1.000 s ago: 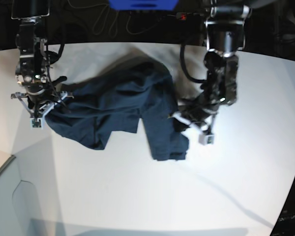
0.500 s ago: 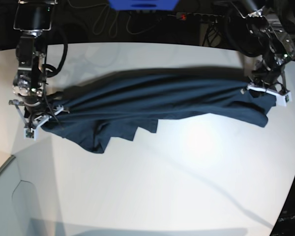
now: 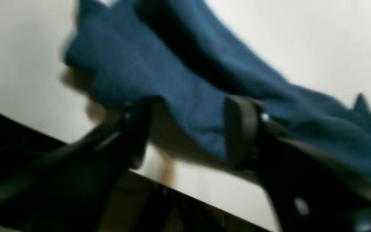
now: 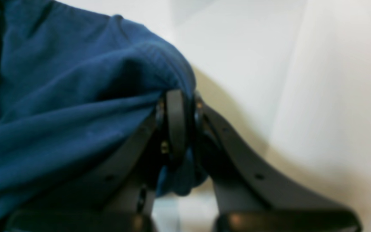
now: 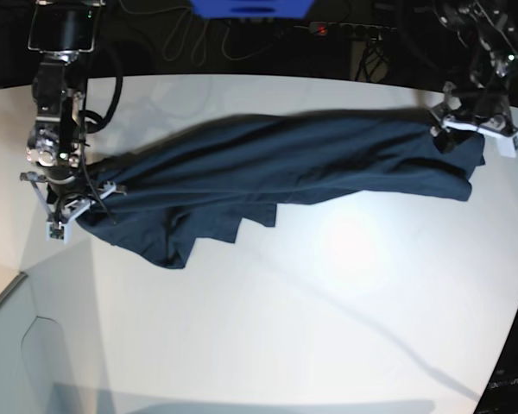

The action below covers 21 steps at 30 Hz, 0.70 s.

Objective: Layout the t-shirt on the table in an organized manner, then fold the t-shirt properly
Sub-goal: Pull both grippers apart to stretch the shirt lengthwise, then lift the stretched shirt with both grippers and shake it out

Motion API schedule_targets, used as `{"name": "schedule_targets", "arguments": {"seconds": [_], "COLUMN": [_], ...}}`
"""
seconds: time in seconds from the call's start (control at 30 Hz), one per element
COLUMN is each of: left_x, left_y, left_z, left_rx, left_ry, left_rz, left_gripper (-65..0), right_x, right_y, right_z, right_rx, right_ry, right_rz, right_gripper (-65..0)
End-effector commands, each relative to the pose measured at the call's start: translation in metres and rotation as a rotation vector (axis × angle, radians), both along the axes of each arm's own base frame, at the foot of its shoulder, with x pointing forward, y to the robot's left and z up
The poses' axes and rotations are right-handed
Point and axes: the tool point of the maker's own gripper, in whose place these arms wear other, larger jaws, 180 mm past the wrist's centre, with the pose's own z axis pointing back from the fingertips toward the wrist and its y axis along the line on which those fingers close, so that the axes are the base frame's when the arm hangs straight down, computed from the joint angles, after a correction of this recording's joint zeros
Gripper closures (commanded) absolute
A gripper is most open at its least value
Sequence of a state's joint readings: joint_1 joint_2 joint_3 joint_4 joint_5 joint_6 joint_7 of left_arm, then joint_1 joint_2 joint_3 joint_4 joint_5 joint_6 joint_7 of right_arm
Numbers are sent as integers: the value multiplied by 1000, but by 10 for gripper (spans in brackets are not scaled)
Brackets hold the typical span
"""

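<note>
The left gripper (image 3: 185,138) stands with its jaws wide apart, and a corner of the t-shirt (image 3: 179,87) lies loose between and above them, not pinched by either pad. In the base view this gripper (image 5: 475,129) is at about two o'clock, just at the end of the cloth. The right gripper (image 4: 180,125) is closed tight on a bunched edge of the t-shirt (image 4: 60,106); in the base view it (image 5: 65,203) sits at about nine o'clock. Between the two the t-shirt (image 5: 285,177) is drawn out in a long band across the far half of the table (image 5: 328,328), with folds along its length and a ragged hem hanging toward six o'clock. I judge that the spreading step is in hand. To do it well, the left arm should lift away cleanly so no cloth catches a finger, then take a new corner low on the hem. The right side should hold firm while the wrinkled middle is pulled flat.
</note>
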<state>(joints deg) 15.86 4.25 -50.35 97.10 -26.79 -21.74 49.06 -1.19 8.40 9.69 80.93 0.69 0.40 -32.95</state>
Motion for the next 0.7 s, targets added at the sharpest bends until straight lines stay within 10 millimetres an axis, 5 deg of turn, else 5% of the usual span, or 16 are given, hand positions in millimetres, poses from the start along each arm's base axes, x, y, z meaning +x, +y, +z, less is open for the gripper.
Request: {"name": "schedule_targets", "arguments": {"seconds": [0.0, 0.2, 0.4, 0.67], "left_x": [7, 41, 85, 109], "left_y": [6, 37, 48, 51], "left_z": [20, 48, 23, -4], "left_rx": [32, 68, -52, 25], "left_ry": [-61, -160, -158, -61], "left_rz": [-6, 41, 64, 72], "left_gripper": [-402, -416, -418, -419], "right_x": [8, 6, 0, -1], "right_y": [-5, -5, -5, -5], "right_z": [12, 10, 6, 5], "right_rx": [-24, -23, -23, -22], "right_ry": [-44, -44, -27, -23], "right_rz": [4, 5, 5, 4], "right_gripper": [-40, -56, -56, -56]}}
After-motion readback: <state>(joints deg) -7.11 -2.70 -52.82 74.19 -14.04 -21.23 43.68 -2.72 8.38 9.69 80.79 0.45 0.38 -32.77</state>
